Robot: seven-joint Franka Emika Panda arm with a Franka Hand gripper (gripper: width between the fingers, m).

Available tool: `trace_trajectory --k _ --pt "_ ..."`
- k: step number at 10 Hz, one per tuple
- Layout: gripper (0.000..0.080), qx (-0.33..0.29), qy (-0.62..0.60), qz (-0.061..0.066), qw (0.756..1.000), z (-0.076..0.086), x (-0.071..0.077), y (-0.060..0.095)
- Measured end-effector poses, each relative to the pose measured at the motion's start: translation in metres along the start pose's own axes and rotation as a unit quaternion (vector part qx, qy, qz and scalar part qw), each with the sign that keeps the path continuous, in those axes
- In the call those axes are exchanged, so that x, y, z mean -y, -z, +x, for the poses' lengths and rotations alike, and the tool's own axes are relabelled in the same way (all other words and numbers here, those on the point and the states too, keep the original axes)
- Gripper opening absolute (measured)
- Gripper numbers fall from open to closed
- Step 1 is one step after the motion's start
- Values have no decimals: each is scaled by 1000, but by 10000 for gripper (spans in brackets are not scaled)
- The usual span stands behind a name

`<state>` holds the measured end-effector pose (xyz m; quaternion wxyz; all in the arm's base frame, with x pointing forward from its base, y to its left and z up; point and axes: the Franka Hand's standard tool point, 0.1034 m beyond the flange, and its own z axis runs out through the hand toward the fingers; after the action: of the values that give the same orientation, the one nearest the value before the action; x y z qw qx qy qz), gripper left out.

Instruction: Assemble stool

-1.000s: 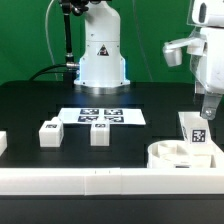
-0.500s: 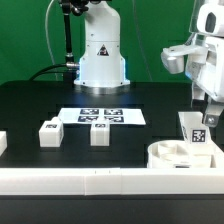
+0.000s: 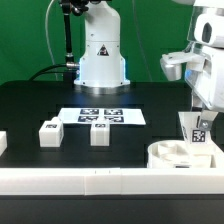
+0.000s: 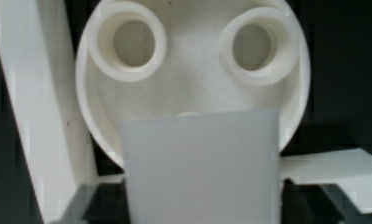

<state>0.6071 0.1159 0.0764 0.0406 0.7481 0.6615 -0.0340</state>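
A black worktop (image 3: 40,100) fills the exterior view. The white base of the robot arm (image 3: 100,55) stands at the back of it. A long white border rail (image 3: 90,183) runs along the near edge.

At the exterior view's right, just behind the rail, lies the stool's seat (image 3: 160,152), a thick white disc. The wrist view looks down on it and shows two round sockets in its face. A flat white marker board (image 3: 100,116) printed with black squares lies near the middle of the worktop.

Three short blocky white legs are in sight. Two lie loose on the worktop toward the exterior view's left, one (image 3: 50,133) near the edge and one (image 3: 99,134) just in front of the marker board. They are well apart from the seat. The third leg (image 3: 197,136), with a black-and-white tag, stands on the seat and leans slightly. Whether its foot sits in a socket cannot be told.

The tool (image 3: 203,114) is at the top of this third leg. Its fingers show at the lower corners of the wrist view, where the leg fills the foreground. It cannot be told whether the tool is clamped on the leg or only standing around it.

The legs look like rigid, light plastic with smooth faces, so they are likely to slip or twist in a loose grip. The best hold seems to be on two flat opposite sides near the upper end, leaving the lower end free to meet a socket. The seat looks too broad to grasp except at its rim.
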Motion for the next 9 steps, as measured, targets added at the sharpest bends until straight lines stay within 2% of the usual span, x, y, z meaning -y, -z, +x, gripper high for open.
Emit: trace_trajectory --k 1,3,6,7,9 --pt "337 0 -22 0 1000 0 0 0" --pt "337 0 -30 0 1000 -1 0 0" --pt "337 0 -148 0 989 -3 -1 -1" --pt "337 1 -198 -2 980 -11 -3 -2" --pt "337 1 -301 -2 953 -11 -3 -2"
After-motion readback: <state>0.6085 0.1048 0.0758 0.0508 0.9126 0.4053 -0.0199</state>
